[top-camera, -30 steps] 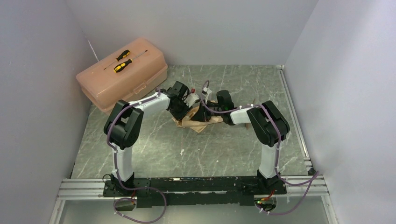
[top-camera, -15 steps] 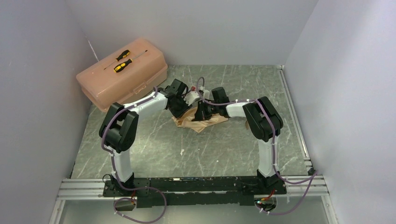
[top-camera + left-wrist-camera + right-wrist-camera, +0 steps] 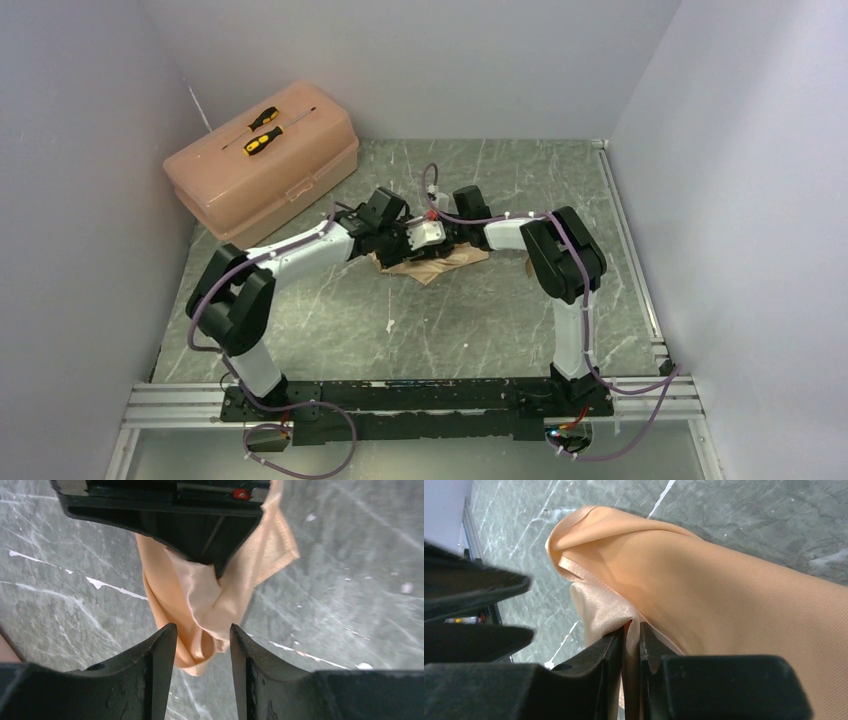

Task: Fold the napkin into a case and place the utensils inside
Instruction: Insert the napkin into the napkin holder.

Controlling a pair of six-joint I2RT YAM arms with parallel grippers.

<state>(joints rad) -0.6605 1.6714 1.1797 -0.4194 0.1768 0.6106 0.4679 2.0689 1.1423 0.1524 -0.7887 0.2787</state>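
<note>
A shiny, crumpled peach napkin (image 3: 440, 263) lies mid table (image 3: 330, 320), one fold pinched tight by the right gripper (image 3: 630, 630), the left gripper (image 3: 202, 630) parted above another; a closed pink toolbox (image 3: 290, 178) in the far-left corner bears two screwdrivers (image 3: 262, 128) on its lid.

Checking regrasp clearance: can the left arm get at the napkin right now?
Likely yes. The left hand is open with a napkin fold below its empty fingers; the right hand, pinching it just beyond, sits close but not in between.

A robot lab cell: bare white walls (image 3: 420, 60) enclose a marbled table (image 3: 330, 330) and aluminium rail (image 3: 170, 403).
</note>
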